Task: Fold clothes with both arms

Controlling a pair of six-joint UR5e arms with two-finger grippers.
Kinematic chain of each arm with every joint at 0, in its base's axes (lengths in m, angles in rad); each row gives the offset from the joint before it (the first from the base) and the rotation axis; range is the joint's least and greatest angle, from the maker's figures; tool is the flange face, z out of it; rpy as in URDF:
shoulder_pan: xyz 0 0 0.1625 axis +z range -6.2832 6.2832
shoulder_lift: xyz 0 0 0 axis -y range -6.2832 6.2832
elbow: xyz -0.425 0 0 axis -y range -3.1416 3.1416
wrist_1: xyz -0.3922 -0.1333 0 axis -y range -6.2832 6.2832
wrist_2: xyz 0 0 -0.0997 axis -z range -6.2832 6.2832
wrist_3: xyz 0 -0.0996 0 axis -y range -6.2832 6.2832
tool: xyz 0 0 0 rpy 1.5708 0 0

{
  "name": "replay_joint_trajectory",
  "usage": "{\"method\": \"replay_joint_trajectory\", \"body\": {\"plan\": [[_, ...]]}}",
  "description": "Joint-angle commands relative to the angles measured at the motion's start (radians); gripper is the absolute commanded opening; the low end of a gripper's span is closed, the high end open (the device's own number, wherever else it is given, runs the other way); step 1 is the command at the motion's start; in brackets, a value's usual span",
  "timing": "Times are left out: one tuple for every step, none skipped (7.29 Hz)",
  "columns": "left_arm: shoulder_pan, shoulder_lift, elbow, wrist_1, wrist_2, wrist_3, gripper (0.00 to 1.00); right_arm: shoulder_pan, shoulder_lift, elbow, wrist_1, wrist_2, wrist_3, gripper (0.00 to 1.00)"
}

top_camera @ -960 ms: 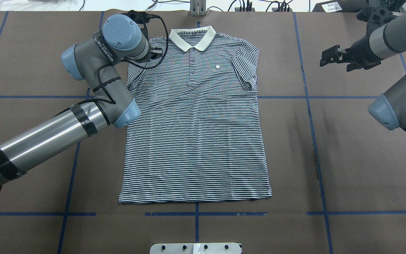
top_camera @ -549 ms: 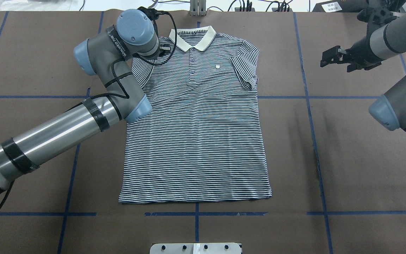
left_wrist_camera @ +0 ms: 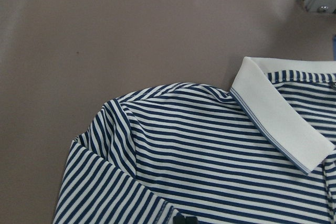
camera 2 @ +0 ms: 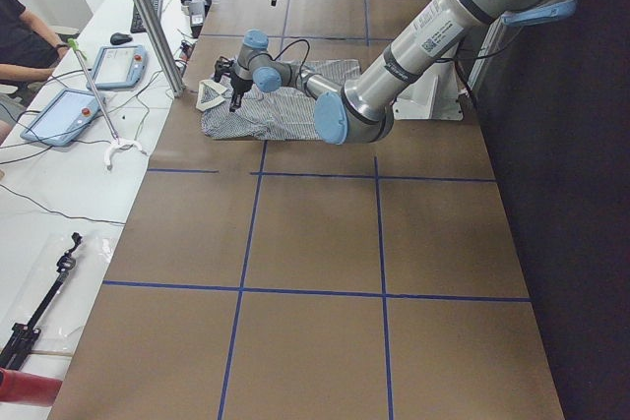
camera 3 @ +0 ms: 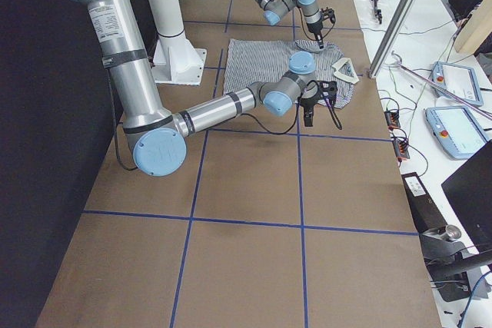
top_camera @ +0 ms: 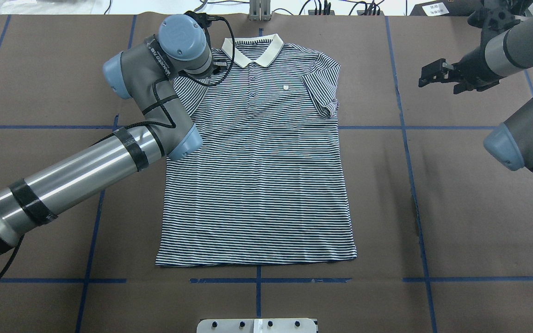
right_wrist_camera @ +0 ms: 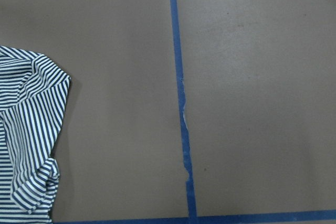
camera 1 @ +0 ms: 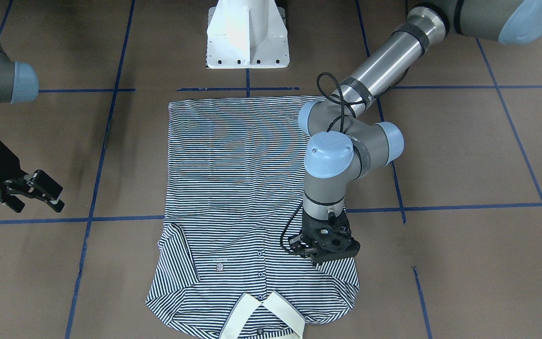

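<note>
The striped polo shirt lies flat and face up, with its cream collar at the far edge. Both sleeves are turned in over the body. My left gripper is down on the shoulder next to the collar. Its dark fingertips show close together on the striped cloth, shut on the folded sleeve. My right gripper hovers open over bare table, well off the shirt's other side. The other folded sleeve lies at the left edge of the right wrist view.
Blue tape lines cross the brown table cover. The white pedestal base stands behind the hem. A metal post rises just beyond the collar. Tablets and a seated person are at the side bench.
My left arm has swung right toward the collar, and the sleeve fold has moved inward over the chest with it. The right arm has barely moved.
</note>
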Motion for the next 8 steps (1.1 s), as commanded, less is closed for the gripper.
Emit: {"method": "replay_joint_trajectory", "body": {"plan": [[0.014, 0.088, -0.196, 0.015, -0.009, -0.003, 0.47, -0.052, -0.008, 0.086, -0.008, 0.014, 0.225, 1.00], [0.048, 0.170, -0.341, 0.043, -0.011, -0.001, 0.47, -0.159, -0.014, 0.160, -0.008, -0.059, 0.439, 1.00], [0.065, 0.279, -0.481, 0.043, -0.015, 0.003, 0.47, -0.324, -0.055, 0.247, -0.011, -0.221, 0.600, 1.00], [0.066, 0.391, -0.599, 0.036, -0.076, 0.008, 0.47, -0.485, -0.087, 0.316, -0.052, -0.402, 0.680, 1.00], [0.065, 0.445, -0.676, 0.036, -0.159, -0.001, 0.47, -0.622, -0.095, 0.405, -0.206, -0.528, 0.772, 1.00], [0.062, 0.461, -0.698, 0.036, -0.166, -0.003, 0.47, -0.773, -0.094, 0.441, -0.347, -0.695, 0.861, 0.98], [0.063, 0.467, -0.694, 0.036, -0.156, 0.000, 0.47, -0.878, -0.095, 0.446, -0.381, -0.814, 0.985, 0.92], [0.065, 0.467, -0.688, 0.036, -0.155, 0.002, 0.48, -0.938, -0.095, 0.452, -0.392, -0.830, 1.106, 0.85]]}}
